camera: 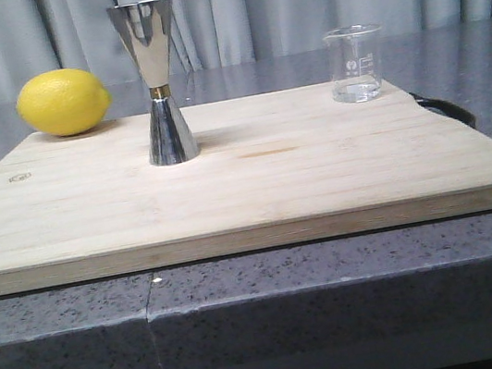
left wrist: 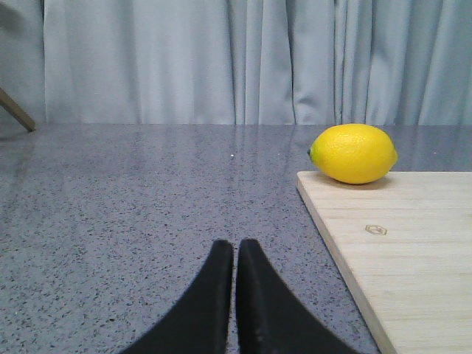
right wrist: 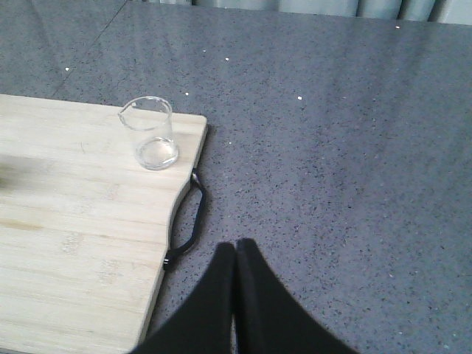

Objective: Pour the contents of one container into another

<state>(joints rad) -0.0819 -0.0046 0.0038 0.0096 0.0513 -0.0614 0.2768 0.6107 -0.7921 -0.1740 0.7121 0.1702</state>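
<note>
A small clear glass beaker (camera: pixel 356 64) stands upright at the back right corner of the wooden board (camera: pixel 321 182); it also shows in the right wrist view as the beaker (right wrist: pixel 150 133) near the board's corner. The tall steel jigger (camera: pixel 159 83) with a brass band stands upright left of the board's middle. My left gripper (left wrist: pixel 235 245) is shut and empty over the stone counter, left of the board. My right gripper (right wrist: pixel 236 245) is shut and empty over the counter, right of the board and short of the beaker. Neither gripper shows in the front view.
A yellow lemon (camera: pixel 63 102) lies at the board's back left corner, seen too as the lemon (left wrist: pixel 354 153) in the left wrist view. A black handle (right wrist: pixel 188 225) sticks out of the board's right edge. Grey speckled counter (right wrist: pixel 346 147) surrounds the board; curtains hang behind.
</note>
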